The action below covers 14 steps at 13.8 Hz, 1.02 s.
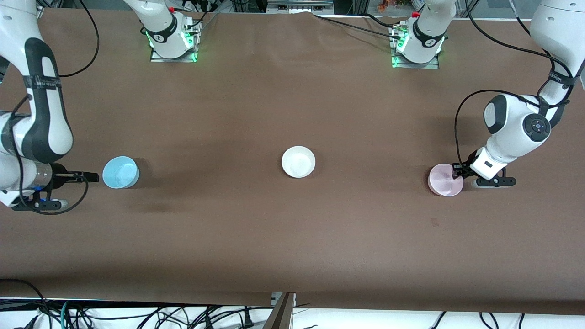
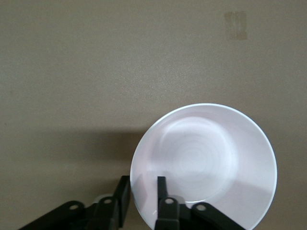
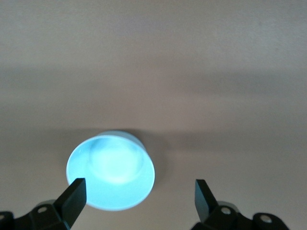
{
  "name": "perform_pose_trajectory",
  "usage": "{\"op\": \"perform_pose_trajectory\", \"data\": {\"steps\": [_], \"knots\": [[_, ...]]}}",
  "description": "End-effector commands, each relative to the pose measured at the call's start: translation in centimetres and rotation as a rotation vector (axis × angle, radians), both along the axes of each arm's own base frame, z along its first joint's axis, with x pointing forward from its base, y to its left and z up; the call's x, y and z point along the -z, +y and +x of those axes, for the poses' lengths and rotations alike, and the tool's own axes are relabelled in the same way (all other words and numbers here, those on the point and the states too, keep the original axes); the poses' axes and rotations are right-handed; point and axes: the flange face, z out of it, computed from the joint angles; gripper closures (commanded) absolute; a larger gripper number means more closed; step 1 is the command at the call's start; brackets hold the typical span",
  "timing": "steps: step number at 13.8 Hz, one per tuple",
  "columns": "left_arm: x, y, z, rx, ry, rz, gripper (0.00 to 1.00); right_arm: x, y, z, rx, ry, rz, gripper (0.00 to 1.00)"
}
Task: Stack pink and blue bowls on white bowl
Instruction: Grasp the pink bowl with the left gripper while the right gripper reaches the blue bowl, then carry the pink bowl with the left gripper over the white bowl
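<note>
Three small round glossy bowls are spaced along the brown table's middle line. The plain white bowl point(image 1: 298, 161) sits at centre, empty. The pale pink bowl point(image 1: 444, 181) is set toward the left arm's end, its rim straddled by the left gripper point(image 2: 143, 190) with narrowed fingers. The sky-blue bowl point(image 1: 120, 172) is set toward the right arm's end; the right gripper point(image 3: 140, 197) is held spread wide just beside it, apart.
</note>
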Motion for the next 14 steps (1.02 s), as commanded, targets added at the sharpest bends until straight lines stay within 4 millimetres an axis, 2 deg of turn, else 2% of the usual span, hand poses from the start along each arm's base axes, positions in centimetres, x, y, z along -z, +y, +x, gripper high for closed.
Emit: {"op": "perform_pose_trajectory", "data": {"steps": [1, 5, 9, 12, 14], "knots": [[-0.4, 0.3, 0.2, 0.009, -0.013, 0.019, 0.81, 1.3, -0.5, -0.1, -0.001, -0.017, 0.037, 0.00], [-0.5, 0.2, 0.3, 0.010, -0.015, 0.018, 1.00, 4.2, -0.9, -0.6, 0.012, -0.030, 0.091, 0.00], [-0.8, -0.2, 0.5, 0.017, -0.022, 0.019, 1.00, 6.5, -2.6, -1.9, 0.001, -0.028, 0.155, 0.00], [-1.9, -0.9, 1.3, 0.011, -0.043, 0.022, 1.00, 8.0, -4.3, -2.7, -0.004, -0.021, 0.208, 0.00], [-3.1, -2.8, 2.2, -0.030, -0.064, 0.005, 1.00, 8.5, -4.6, -3.1, -0.009, -0.021, 0.237, 0.00]]}}
